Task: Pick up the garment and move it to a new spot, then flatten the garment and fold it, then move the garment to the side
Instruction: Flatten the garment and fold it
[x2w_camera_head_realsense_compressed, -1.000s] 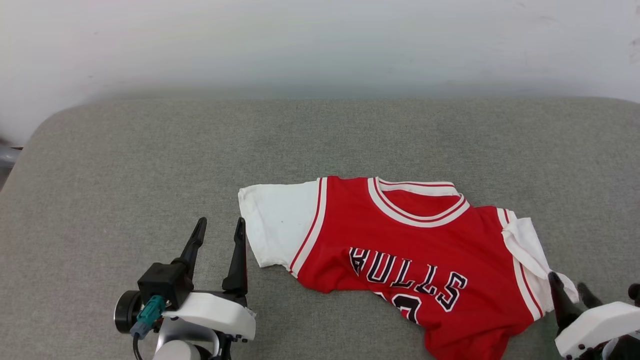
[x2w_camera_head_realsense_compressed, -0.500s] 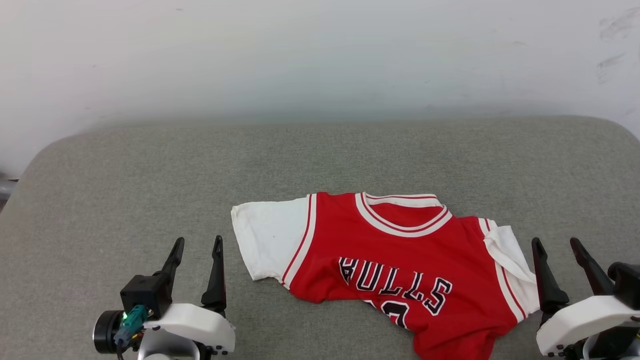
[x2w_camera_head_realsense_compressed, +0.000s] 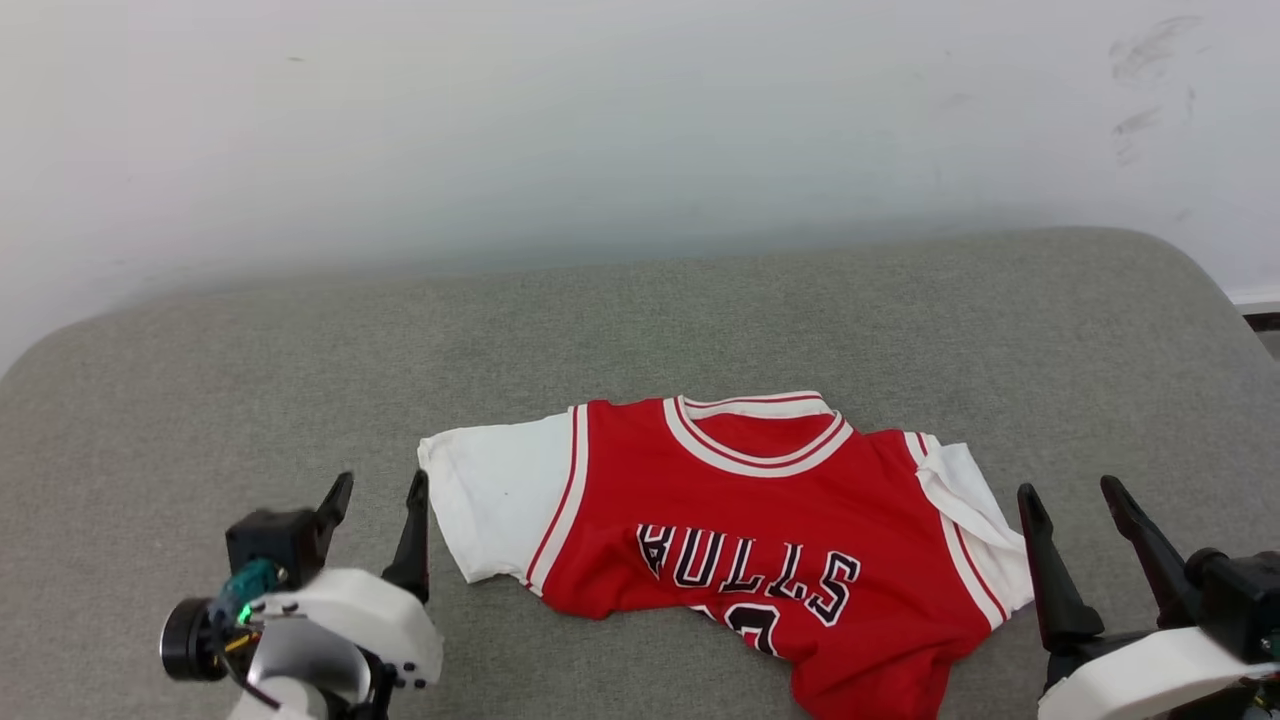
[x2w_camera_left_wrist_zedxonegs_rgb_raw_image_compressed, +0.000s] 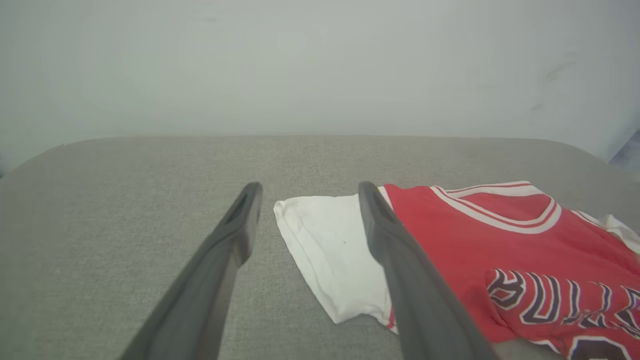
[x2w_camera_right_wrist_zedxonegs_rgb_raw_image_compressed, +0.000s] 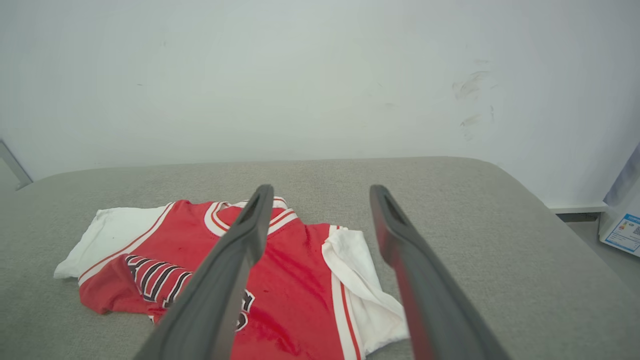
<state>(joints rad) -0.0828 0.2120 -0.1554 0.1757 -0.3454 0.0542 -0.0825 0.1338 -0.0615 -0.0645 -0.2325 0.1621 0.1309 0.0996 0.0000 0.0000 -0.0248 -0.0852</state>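
Head view: the garment (x2w_camera_head_realsense_compressed: 740, 520) lies front-up on the grey padded worktop (x2w_camera_head_realsense_compressed: 640, 310), a bit right of centre, with its near hem rumpled. The left claw (x2w_camera_head_realsense_compressed: 381, 482) sits just left of it and the right claw (x2w_camera_head_realsense_compressed: 1068, 490) just right, both spread wide and holding nothing.

Left wrist view: the white left sleeve (x2w_camera_left_wrist_zedxonegs_rgb_raw_image_compressed: 330, 250) lies flat. It looks like thin, floppy jersey to me, light and limp, so I'd pinch a shoulder seam, not the middle.

Right wrist view: the right sleeve (x2w_camera_right_wrist_zedxonegs_rgb_raw_image_compressed: 360, 280) is folded over and bunched up. I'd grab at that shoulder, and expect the cloth to drag on the fuzzy surface.
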